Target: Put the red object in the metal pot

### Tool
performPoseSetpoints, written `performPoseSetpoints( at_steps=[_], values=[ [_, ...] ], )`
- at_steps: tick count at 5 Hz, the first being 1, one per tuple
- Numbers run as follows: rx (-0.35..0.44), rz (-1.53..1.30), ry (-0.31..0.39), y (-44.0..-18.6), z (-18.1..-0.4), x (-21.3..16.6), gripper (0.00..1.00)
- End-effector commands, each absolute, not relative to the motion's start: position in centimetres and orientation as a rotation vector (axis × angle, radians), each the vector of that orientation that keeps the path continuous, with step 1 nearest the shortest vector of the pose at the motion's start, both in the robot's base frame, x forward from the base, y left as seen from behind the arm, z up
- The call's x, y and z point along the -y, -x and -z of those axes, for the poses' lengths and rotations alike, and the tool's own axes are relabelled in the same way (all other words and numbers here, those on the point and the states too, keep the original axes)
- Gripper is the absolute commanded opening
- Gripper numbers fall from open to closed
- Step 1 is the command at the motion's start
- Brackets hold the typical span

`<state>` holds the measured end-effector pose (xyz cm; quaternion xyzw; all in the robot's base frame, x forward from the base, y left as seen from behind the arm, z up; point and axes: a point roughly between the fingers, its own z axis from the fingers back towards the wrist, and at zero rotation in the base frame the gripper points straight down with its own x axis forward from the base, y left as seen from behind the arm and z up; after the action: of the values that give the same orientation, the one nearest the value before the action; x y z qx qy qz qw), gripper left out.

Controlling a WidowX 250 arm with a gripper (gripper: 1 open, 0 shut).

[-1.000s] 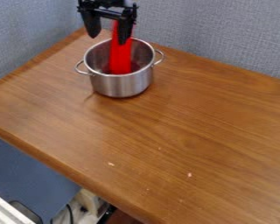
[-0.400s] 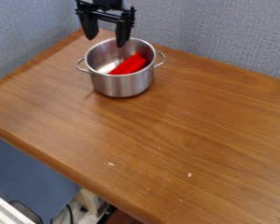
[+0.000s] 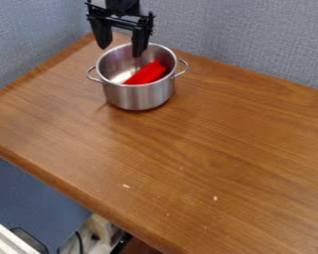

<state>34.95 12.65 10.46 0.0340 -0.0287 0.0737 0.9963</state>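
- The tabletop [image 3: 189, 139] carries the metal pot [image 3: 135, 91] toward eleven o'clock.
- The pincer [image 3: 122, 40] hovers over the pot's twelve o'clock rim, jaws spread wide, holding nothing.
- The red object [image 3: 151, 72] lies inside the pot; the placing looks done, and only lifting clear remains.
- The pot wall hides the block's lower end.

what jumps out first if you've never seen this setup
The red object lying tilted inside the metal pot near the far left corner of the wooden table. Right above it hangs the black gripper, jaws open and holding nothing, against the grey wall.
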Motion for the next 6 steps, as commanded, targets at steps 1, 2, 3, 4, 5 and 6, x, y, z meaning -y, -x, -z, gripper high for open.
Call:
performPoseSetpoints(
  at_steps=[1, 2, 3, 4, 5, 6],
  values=[
    [0.077, -0.126, -0.085, -35.1, -11.0, -12.2, 1.0],
    [0.068, -0.117, -0.087, -35.1, -10.5, -11.9, 1.0],
    [0.061, -0.11, -0.09, -35.1, -10.1, -11.7, 1.0],
    [0.053, -0.104, -0.095, -35.1, -9.6, -11.5, 1.0],
    [0.048, -0.1, -0.096, -35.2, -9.3, -11.4, 1.0],
    [0.042, -0.096, -0.097, -35.2, -9.2, -11.4, 1.0]
  ],
)
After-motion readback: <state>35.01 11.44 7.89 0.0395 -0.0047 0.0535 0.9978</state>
